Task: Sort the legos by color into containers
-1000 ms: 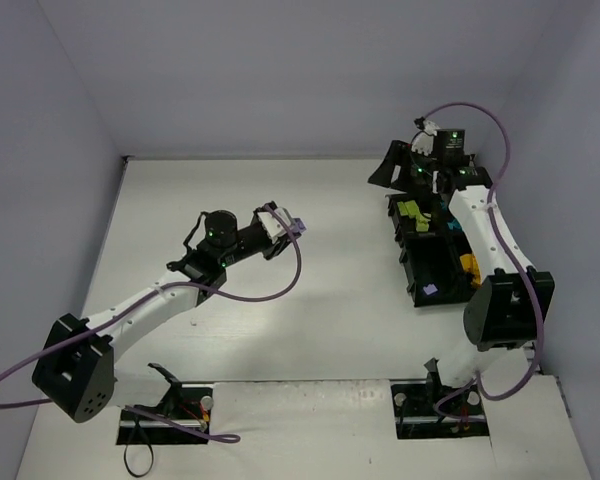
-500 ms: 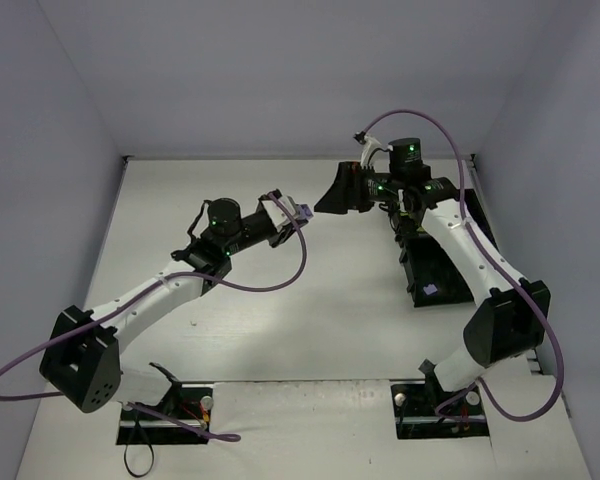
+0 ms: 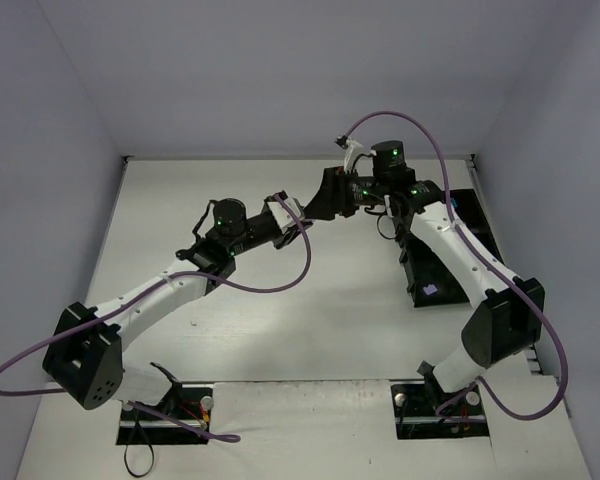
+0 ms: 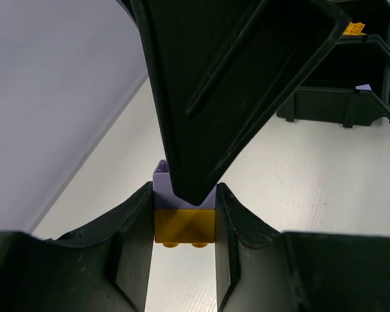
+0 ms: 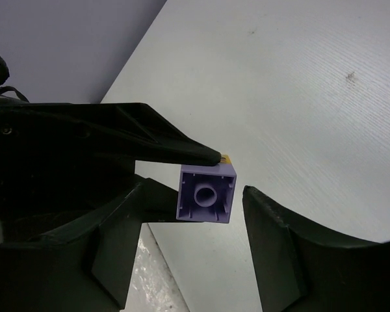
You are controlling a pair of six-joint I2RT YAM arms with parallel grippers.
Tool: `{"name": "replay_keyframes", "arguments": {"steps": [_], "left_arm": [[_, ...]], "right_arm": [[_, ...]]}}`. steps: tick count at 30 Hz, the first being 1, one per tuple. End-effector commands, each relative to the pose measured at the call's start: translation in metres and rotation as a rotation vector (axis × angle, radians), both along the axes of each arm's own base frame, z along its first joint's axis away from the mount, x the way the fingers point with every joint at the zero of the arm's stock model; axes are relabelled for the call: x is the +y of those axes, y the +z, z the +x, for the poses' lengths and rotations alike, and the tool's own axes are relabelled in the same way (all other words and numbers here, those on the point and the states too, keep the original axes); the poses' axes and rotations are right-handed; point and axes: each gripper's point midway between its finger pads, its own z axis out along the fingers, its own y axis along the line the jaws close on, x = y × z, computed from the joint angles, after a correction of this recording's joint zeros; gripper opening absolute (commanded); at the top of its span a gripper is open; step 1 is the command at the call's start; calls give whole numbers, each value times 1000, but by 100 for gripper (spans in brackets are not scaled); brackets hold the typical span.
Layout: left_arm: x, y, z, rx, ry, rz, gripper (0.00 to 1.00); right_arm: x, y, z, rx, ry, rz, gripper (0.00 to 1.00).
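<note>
Swinging away from the black tray (image 3: 416,272) where it hovered a second ago, the right arm now reaches leftward over the back middle of the desk (image 3: 230,335), and the left arm has stretched a little farther forward to meet it. The left pincer (image 4: 184,201) is clamped tight on a yellow brick (image 4: 184,225) with a lavender brick (image 5: 205,194) stuck to it, both held up off the desk. The right pincer (image 5: 198,195) stands partly open, its fingers on either side of the lavender brick, with a clear gap showing on one side; it has hold of nothing. The desk is white with a fine ribbed grain and a few dark specks, and plain grey-violet walls close it on the left, back and right. The tray sits along the right edge near that wall, just right of the meeting point, with a small lavender piece (image 3: 431,289) in its nearest compartment and an orange one (image 4: 353,28) farther back. White desk runs from the pincers to the left wall and toward the arm bases. A purple cable (image 3: 280,283) loops below the left wrist.
</note>
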Motion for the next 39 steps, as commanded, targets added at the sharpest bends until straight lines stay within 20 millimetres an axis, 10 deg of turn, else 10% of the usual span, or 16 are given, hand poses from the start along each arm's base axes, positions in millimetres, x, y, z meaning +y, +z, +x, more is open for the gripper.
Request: {"name": "replay_keyframes", "arguments": {"steps": [1,7,12,16,23,39], "left_arm": [[-6,57,-1,-133,-24,-88,0],[-7,59,-3,-136,-32,-88,0],[-7,53,-5,-124,-35,-79,1],[-3,47,-4,-120,-11,-69,41],[6,29,-2,-113,22,-6,58],[6,13,5,-92,32,26,15]], "right_arm": [[7,15,10,-77,-9,21,57],[10,8,9,-75,-10,6,40],[9,11,10,-92,-17,2,0],[9,14,9,-94,-19,6,0],[9,16,6,-89,-11,13,0],[5,19,2,-97,-15,16,0]]}}
